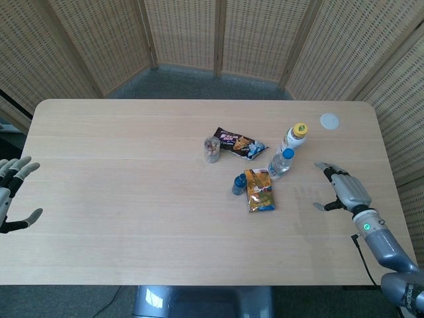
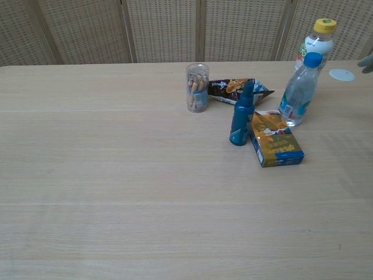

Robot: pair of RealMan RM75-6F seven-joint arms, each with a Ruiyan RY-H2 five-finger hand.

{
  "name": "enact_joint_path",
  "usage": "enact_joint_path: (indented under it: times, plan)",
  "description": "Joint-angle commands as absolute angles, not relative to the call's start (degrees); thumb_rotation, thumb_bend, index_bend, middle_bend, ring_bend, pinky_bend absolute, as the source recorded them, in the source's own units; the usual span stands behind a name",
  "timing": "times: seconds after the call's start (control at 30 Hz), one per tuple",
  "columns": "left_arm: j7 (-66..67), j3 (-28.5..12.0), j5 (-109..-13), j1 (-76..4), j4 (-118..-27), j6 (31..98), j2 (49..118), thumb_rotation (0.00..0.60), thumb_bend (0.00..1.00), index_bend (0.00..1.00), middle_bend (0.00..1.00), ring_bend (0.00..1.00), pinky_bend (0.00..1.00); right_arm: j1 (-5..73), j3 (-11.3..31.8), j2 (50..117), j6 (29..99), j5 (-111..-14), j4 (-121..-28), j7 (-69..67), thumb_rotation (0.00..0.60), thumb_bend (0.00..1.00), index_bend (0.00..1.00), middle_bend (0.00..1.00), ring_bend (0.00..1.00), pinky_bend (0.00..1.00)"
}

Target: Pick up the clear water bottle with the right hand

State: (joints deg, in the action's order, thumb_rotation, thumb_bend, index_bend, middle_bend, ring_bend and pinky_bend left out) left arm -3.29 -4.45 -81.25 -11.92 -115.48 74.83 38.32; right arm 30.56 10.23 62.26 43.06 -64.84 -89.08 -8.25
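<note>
The clear water bottle with a blue cap stands upright right of the table's middle. It is just in front of a yellow-capped bottle. My right hand hovers over the table to the bottle's right, fingers spread and empty, a short gap away from it. Only a fingertip of it shows at the chest view's right edge. My left hand hangs open off the table's left edge, far from everything.
A yellow-and-blue snack box lies beside the bottle. Left of it stand a dark blue bottle and a clear jar, with a snack bag behind. A white disc lies far right.
</note>
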Motion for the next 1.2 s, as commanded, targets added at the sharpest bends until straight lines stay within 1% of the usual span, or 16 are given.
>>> enact_joint_path:
  times: [0.03, 0.43, 0.73, 1.03, 1.2]
  plan:
    - [-3.06, -4.56, -81.02, -12.14, -115.51, 74.55, 38.39, 0.6, 0.32, 0.13, 0.05, 0.0, 0.0, 31.98, 10.47, 63.16, 40.61, -63.79, -87.87, -9.36, 0.6, 0.22, 0.0, 0.0, 0.0, 0.0]
    - [-2.12, -5.03, -79.94, -12.91, -115.61, 73.75, 38.53, 0.6, 0.32, 0.13, 0.05, 0.0, 0.0, 36.59, 11.31, 68.65, 33.37, -62.57, -80.42, -13.64, 0.599, 0.23, 0.0, 0.0, 0.0, 0.0]
    - [-1.59, -5.12, -79.24, -12.81, -115.79, 73.94, 38.35, 0.6, 0.32, 0.13, 0.05, 0.0, 0.0, 39.58, 12.06, 73.18, 29.66, -63.69, -74.76, -16.81, 0.599, 0.23, 0.0, 0.0, 0.0, 0.0]
    - [-1.76, -4.94, -78.9, -12.24, -115.46, 74.47, 38.28, 0.6, 0.32, 0.13, 0.05, 0.0, 0.0, 40.8, 11.81, 75.48, 27.62, -65.17, -71.86, -19.09, 0.599, 0.23, 0.0, 0.0, 0.0, 0.0]
    - [-1.84, -4.95, -79.06, -12.23, -115.36, 74.53, 38.34, 0.6, 0.32, 0.13, 0.05, 0.0, 0.0, 40.6, 11.81, 76.23, 28.12, -65.93, -71.03, -20.35, 0.599, 0.23, 0.0, 0.0, 0.0, 0.0]
